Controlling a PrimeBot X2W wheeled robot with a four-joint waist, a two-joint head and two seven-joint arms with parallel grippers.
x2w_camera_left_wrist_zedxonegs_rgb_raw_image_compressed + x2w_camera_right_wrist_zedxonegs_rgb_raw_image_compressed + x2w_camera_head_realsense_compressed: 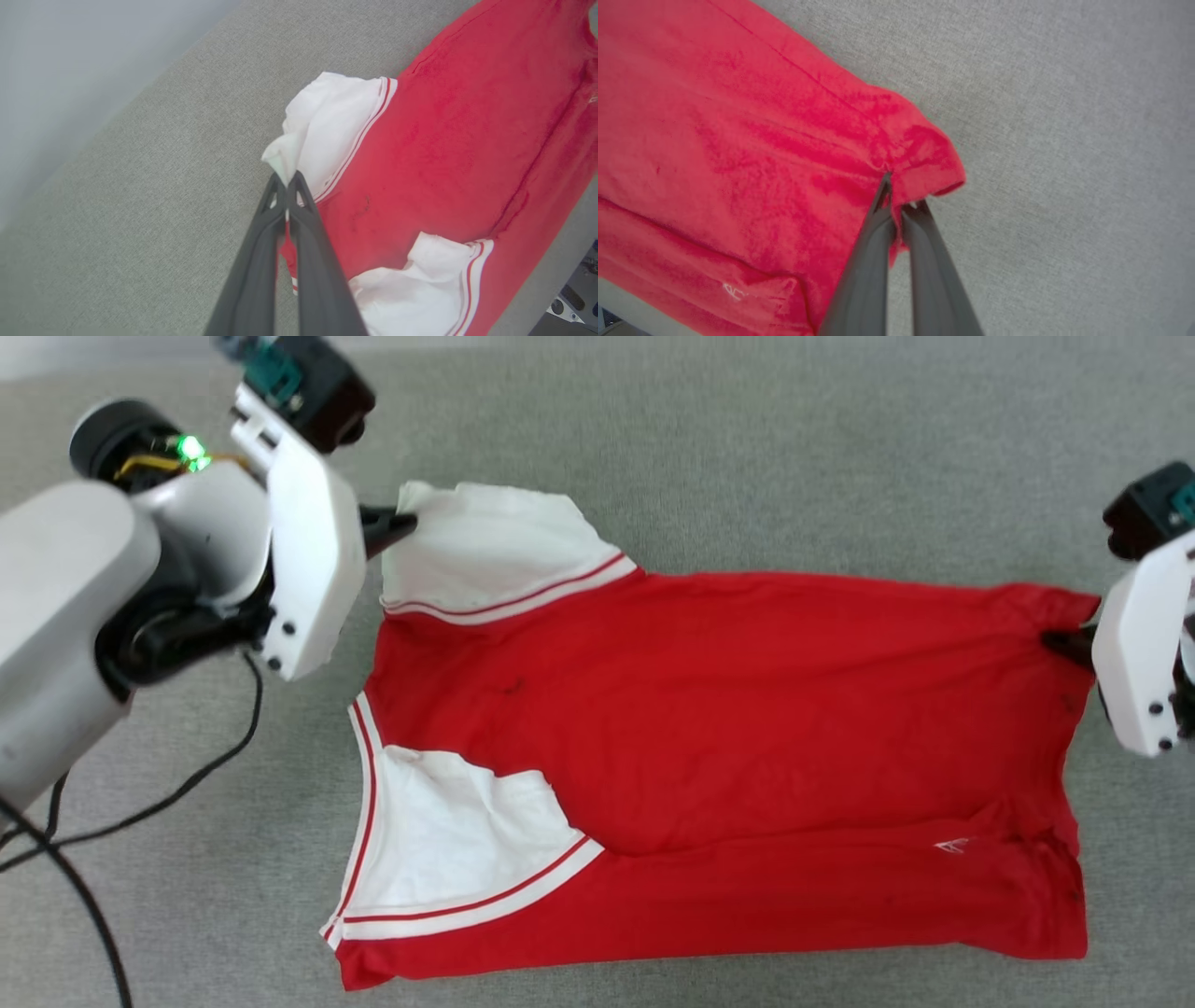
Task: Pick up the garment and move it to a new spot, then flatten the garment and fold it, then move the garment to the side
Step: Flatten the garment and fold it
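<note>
The garment (728, 709), a red T-shirt with white sleeves and striped trim, lies spread sideways on the grey surface, its near long edge folded over. My left gripper (403, 525) is shut on the tip of the far white sleeve (322, 126), pinching it between dark fingers (261, 261). My right gripper (1060, 639) is shut on the far corner of the red hem (924, 158); in the right wrist view the cloth bunches between the fingers (873, 261). A small white mark (952, 846) shows near the hem.
The grey fabric-covered surface (747, 457) stretches on all sides of the shirt. Black cables (140, 812) trail from my left arm at the lower left. A pale wall or floor lies beyond the surface's edge in the left wrist view.
</note>
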